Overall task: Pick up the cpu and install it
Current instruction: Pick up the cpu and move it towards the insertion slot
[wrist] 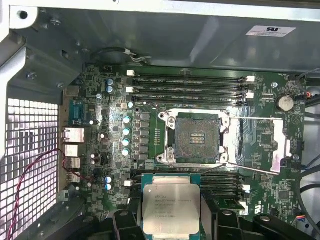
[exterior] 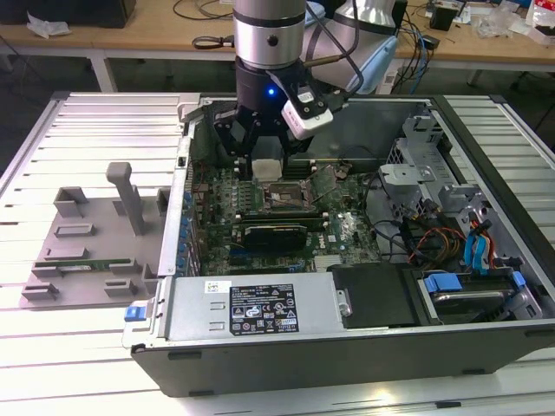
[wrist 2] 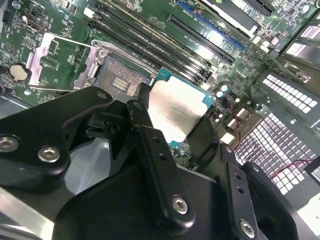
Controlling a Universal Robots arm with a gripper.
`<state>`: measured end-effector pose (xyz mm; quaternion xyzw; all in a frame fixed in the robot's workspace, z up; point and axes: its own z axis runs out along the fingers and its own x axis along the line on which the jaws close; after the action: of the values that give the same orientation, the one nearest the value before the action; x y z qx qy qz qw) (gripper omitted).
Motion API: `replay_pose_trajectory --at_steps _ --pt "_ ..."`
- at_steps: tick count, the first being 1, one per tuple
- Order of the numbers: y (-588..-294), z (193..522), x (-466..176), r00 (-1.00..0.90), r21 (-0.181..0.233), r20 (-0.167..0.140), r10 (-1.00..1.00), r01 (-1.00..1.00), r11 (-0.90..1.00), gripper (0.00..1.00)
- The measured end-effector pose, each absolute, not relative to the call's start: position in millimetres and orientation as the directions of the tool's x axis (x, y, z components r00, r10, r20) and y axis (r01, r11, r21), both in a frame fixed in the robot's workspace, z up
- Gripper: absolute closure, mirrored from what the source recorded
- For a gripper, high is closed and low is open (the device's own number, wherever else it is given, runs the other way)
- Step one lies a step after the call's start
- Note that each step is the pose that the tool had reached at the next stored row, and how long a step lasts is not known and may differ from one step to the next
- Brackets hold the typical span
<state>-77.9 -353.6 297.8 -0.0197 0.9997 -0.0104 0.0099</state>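
At the lower edge of the exterior view an open computer case [exterior: 347, 355] lies on its side on the slatted table [exterior: 95, 121], with its labelled power supply box [exterior: 260, 308] nearest the camera. At the exterior view's left, a grey holder [exterior: 87, 251] rests on the table with a green memory stick [exterior: 82, 264] lying in it. Behind the power supply box lies the green motherboard [exterior: 347, 230]. In the middle of the frame its socket [exterior: 282, 198] stands open, and the first wrist view shows the metal cover plate [wrist: 257, 145] swung aside. Just past the socket, in the upper middle of the frame, the tool [exterior: 264, 166] hangs over the board. Its black fingers [wrist: 122, 220] are closed on two opposite edges of the cpu [wrist: 171, 209]. The cpu is held flat, silver top upward, above the board and beside the empty socket, not seated in it.
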Motion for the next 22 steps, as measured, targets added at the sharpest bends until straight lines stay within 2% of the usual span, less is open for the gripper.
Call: replay_pose_trajectory --at_steps 22 --pt "-331 280 -48 -0.999 -0.021 -0.019 -0.040 -0.039 0.999 0.45"
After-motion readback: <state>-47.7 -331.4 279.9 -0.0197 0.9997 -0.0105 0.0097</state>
